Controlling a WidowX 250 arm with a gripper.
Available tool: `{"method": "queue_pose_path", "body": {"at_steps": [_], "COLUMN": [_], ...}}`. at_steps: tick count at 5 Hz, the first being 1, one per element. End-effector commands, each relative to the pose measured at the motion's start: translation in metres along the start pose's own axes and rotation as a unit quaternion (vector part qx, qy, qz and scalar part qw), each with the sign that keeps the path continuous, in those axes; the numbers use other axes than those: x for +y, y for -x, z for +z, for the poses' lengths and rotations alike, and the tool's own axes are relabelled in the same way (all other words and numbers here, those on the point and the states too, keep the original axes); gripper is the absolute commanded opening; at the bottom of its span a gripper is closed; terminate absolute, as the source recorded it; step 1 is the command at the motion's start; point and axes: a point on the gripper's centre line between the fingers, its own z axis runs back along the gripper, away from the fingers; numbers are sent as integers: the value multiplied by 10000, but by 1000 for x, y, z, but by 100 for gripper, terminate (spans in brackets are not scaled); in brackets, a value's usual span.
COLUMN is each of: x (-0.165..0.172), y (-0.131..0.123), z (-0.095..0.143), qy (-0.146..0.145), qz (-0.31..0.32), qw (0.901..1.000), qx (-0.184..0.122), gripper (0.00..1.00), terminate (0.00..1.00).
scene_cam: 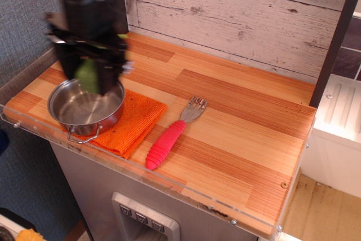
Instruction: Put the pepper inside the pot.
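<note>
The green pepper (88,76) hangs between the black fingers of my gripper (89,80), which is shut on it. The gripper is blurred and sits above the far rim of the steel pot (84,112), with the pepper just over the pot's opening. The pot stands on an orange cloth (134,119) at the front left of the wooden counter. The pot's inside looks empty; its far handle is hidden behind the gripper.
A fork with a pink handle (169,139) lies right of the cloth. A clear plastic rim (169,180) runs along the counter's front and right edges. A dark post (115,4) and a white plank wall stand behind. A white cabinet (338,134) stands to the right.
</note>
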Motion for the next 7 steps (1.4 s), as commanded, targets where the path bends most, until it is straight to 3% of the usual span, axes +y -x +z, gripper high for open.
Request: {"method": "queue_pose_path", "body": {"at_steps": [1, 2, 3, 4, 5, 6, 7], "x": [25, 25, 22, 11, -8, -18, -25], "y": [-7, -8, -10, -13, -15, -18, -25], "z": [-13, -21, -22, -8, 22, 38, 43], "qy": [-55, -88, -111, -249, -179, 124, 246], "qz": [108, -11, -57, -209, -313, -200, -210], "qw": [9997, 9992, 9990, 9990, 9992, 9984, 9975], "qx": [202, 402, 426, 303, -160, -523, -632], "gripper": [0, 100, 100, 100, 100, 100, 100], "terminate": [0, 0, 0, 0, 0, 0, 0]}}
